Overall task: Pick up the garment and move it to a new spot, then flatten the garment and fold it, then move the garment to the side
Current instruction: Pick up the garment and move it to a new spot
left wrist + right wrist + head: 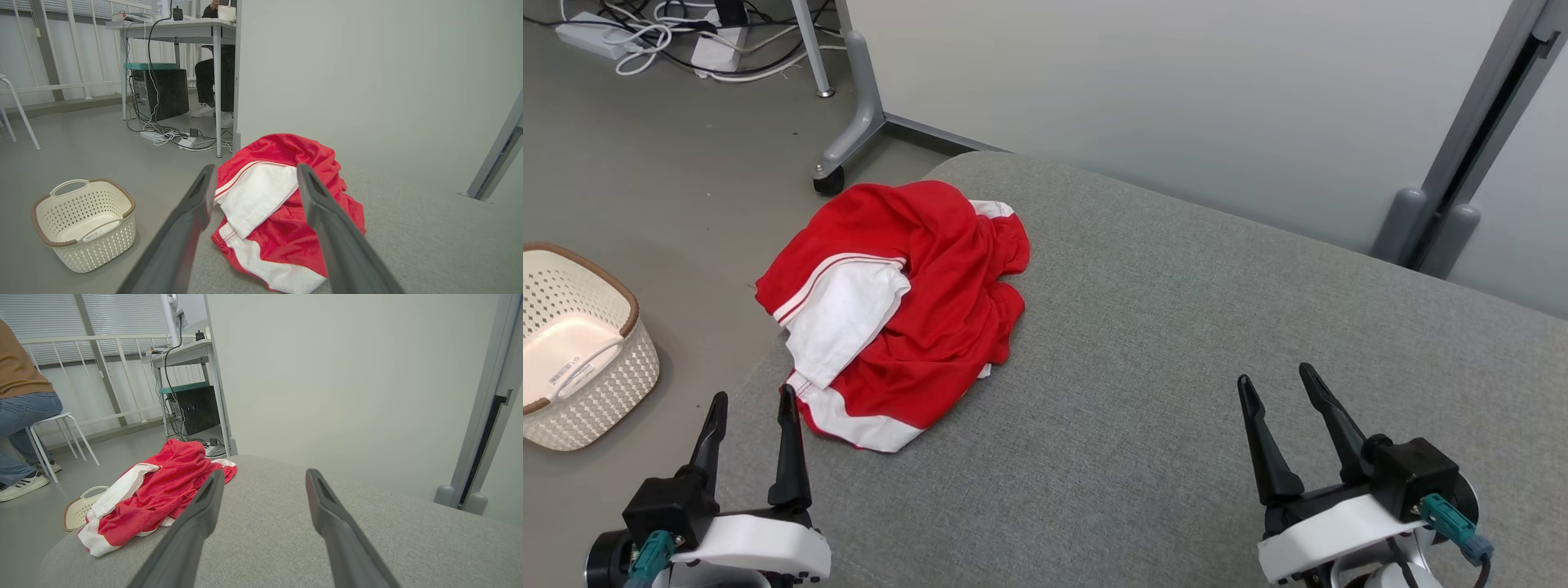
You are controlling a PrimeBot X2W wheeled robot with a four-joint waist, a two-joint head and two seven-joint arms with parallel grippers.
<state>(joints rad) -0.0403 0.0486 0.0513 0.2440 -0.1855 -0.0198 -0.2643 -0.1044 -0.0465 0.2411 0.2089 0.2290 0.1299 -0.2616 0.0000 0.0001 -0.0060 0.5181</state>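
A crumpled red and white garment (pixel 907 310) lies in a heap on the left end of the grey padded surface (pixel 1176 343), partly hanging over its left edge. My left gripper (pixel 753 404) stands open just short of the heap's near white hem, nothing between its fingers. In the left wrist view the garment (pixel 282 204) sits straight ahead beyond that open left gripper (pixel 254 169). My right gripper (pixel 1278 381) is open over the bare padding well to the right. The right wrist view has the garment (pixel 159 494) off to the left of the right gripper (pixel 264 473).
A white woven basket (pixel 572 343) stands on the floor left of the padded surface. A pale partition (pixel 1176 82) on castor feet runs behind it. Cables and a power strip (pixel 645 37) lie on the floor at the back left. A person sits on a stool (pixel 24 400).
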